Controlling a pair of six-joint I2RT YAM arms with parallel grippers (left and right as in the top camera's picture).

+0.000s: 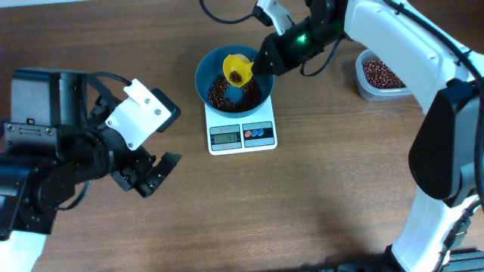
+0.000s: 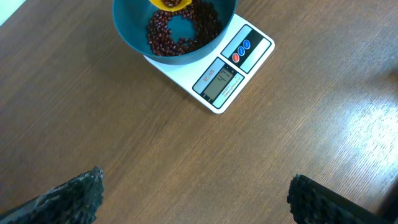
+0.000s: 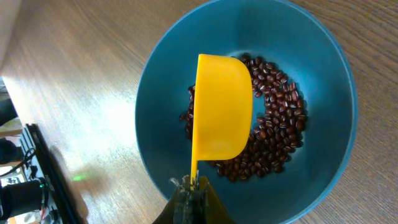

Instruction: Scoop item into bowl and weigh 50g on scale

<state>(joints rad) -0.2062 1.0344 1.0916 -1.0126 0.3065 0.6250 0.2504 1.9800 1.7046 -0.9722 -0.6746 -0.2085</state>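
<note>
The teal-blue bowl (image 1: 213, 66) stands on the white scale (image 1: 242, 134) and holds a ring of dark reddish-brown beans (image 1: 221, 94). My right gripper (image 1: 262, 62) is shut on the handle of a yellow scoop (image 1: 237, 70), held tilted over the bowl with a few beans in it. In the right wrist view the scoop (image 3: 222, 112) shows its underside above the beans (image 3: 280, 134) in the bowl (image 3: 161, 99), gripper (image 3: 194, 186) at the bottom. My left gripper (image 1: 155, 175) is open and empty on the left, apart from the scale (image 2: 239, 62); its fingers (image 2: 194, 199) frame bare wood.
A clear plastic tub (image 1: 364, 81) with more beans stands at the back right, beside the right arm. A black cable loops from the right gripper behind the bowl. The left arm's bulk fills the left side of the wooden table (image 1: 318, 196).
</note>
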